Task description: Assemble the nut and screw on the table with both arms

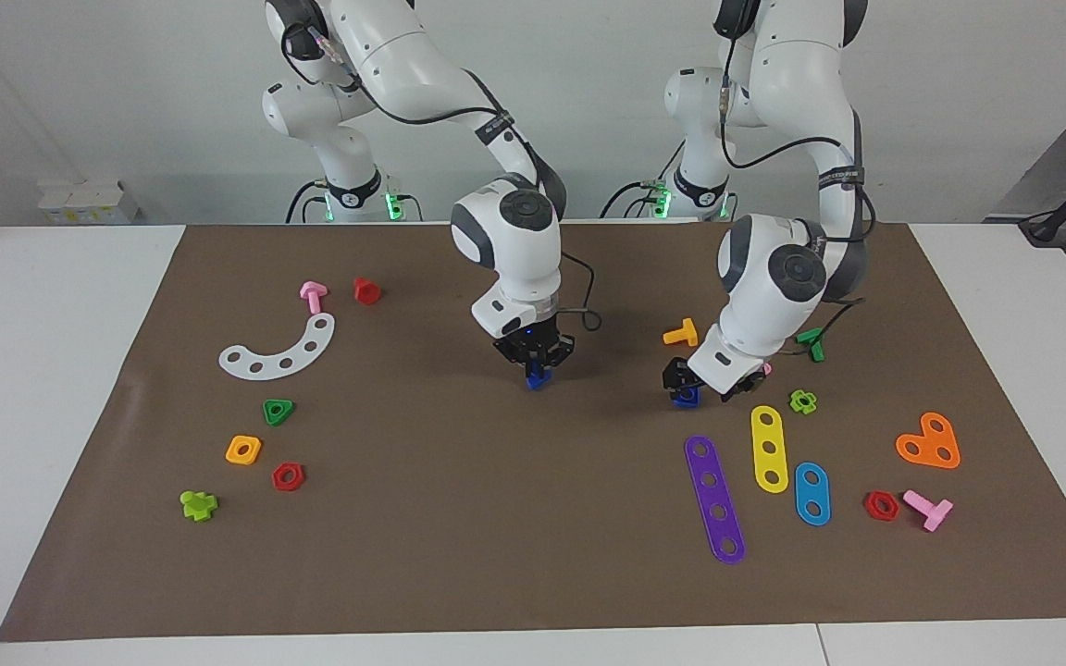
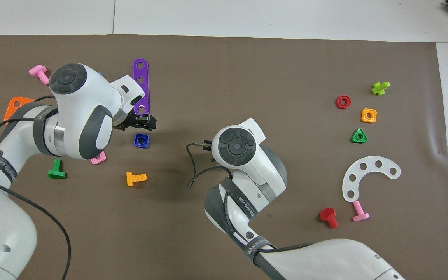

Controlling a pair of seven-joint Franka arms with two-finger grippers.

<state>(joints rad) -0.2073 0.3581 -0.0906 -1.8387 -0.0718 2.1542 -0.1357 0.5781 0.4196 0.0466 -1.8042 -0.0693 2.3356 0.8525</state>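
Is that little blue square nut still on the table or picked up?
On the table: the nut lies flat on the brown sheet, the left gripper just over it.

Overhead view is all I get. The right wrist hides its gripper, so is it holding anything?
Observer: Yes. From the facing view, the right gripper is shut on the screw, which pokes out below the fingertips.
Operator: Is the screw resting on the sheet?
Observer: It looks set down on the sheet, near the middle of it.
Operator: And the left gripper, up high or down low?
Observer: The left gripper is down low at the nut and open. I cannot tell whether it touches the nut.
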